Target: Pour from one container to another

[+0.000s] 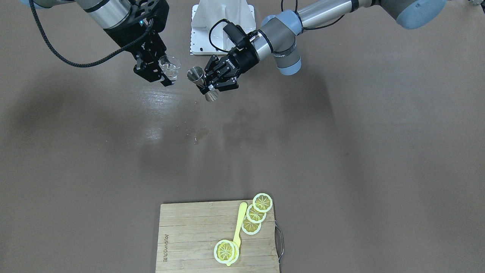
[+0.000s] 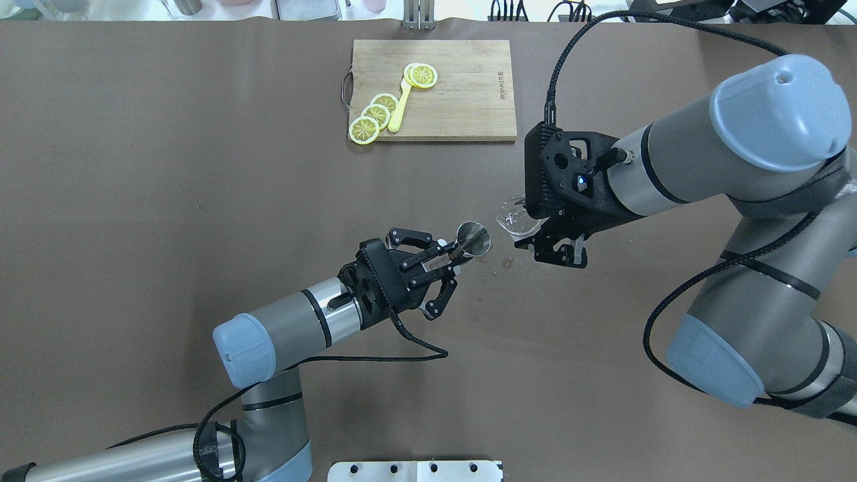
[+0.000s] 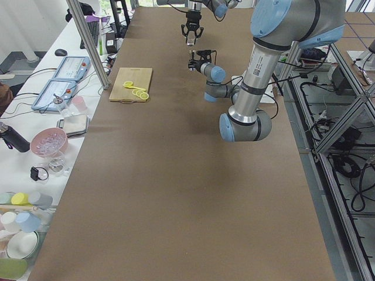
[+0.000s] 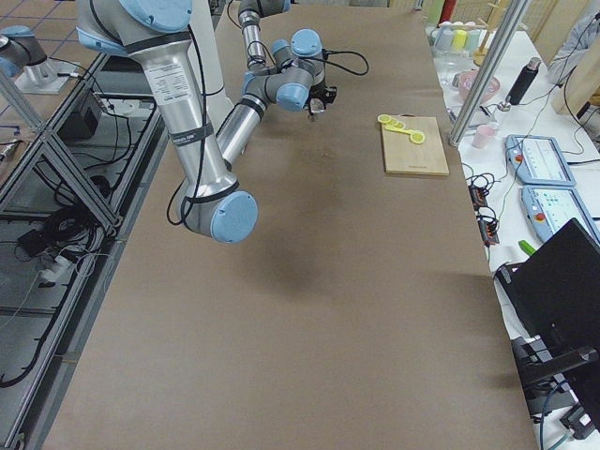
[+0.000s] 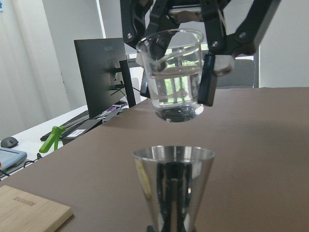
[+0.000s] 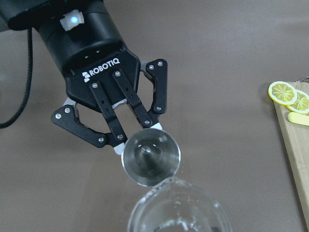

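Note:
My left gripper (image 2: 454,258) is shut on the waist of a metal jigger (image 2: 473,239), held upright above the table, mouth up. The jigger (image 1: 197,76) sits just beside a clear glass cup (image 1: 168,67) with some clear liquid in it. My right gripper (image 2: 535,234) is shut on that glass cup (image 2: 512,214), which is also off the table. In the left wrist view the glass cup (image 5: 175,77) hangs slightly higher than the jigger (image 5: 174,183) and behind it. The right wrist view looks down into the jigger (image 6: 150,157), the glass cup's rim (image 6: 176,210) close below.
A wooden cutting board (image 2: 469,100) with lemon slices (image 2: 375,117) and a yellow utensil (image 2: 400,110) lies at the far side of the table. A few wet spots (image 2: 499,264) mark the brown table under the jigger. A white mounting plate (image 1: 221,26) sits by the robot's base.

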